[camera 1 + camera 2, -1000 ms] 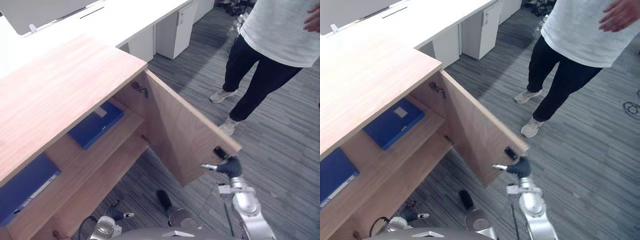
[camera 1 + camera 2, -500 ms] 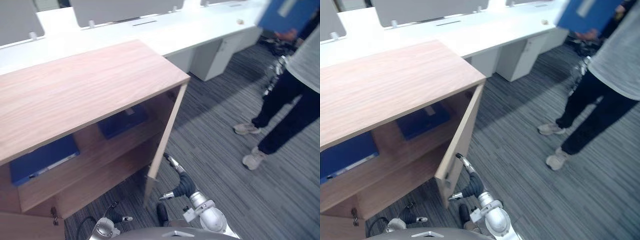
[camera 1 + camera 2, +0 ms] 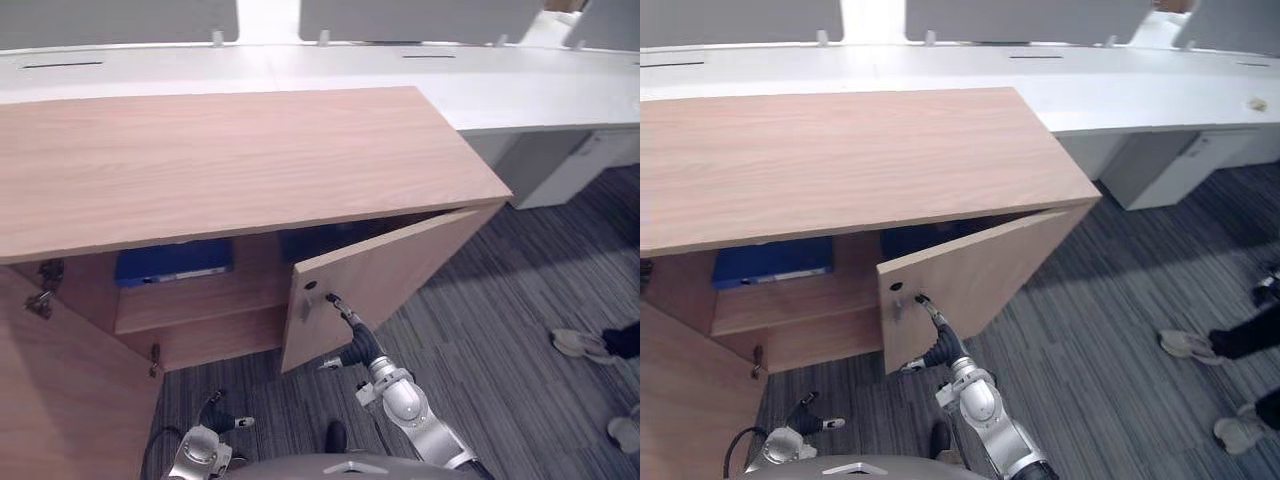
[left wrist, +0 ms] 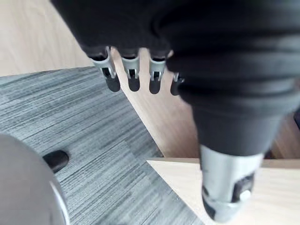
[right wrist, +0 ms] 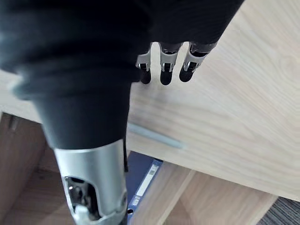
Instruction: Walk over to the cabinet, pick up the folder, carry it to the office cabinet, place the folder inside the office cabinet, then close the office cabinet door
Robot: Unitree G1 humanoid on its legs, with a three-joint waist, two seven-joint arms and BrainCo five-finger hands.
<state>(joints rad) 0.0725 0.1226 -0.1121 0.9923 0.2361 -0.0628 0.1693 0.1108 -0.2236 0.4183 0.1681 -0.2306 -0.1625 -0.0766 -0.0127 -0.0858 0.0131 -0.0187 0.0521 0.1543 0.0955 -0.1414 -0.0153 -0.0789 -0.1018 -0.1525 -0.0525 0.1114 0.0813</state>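
I count two folders in the office cabinet (image 3: 220, 160): a blue folder (image 3: 175, 262) at 9 o'clock of the door (image 3: 410, 275), a second folder (image 3: 330, 240) behind it. My right robot hand (image 3: 358, 345) presses the door, fingers straight; the left robot hand (image 3: 215, 424) hangs relaxed.

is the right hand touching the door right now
Touching. In the left eye view the right hand reaches out a straight finger, and its tip ends on the outer face of the door.

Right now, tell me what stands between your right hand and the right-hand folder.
The half-open cabinet door: the right hand is at its outer face, the folder on the shelf behind it, in the left eye view.
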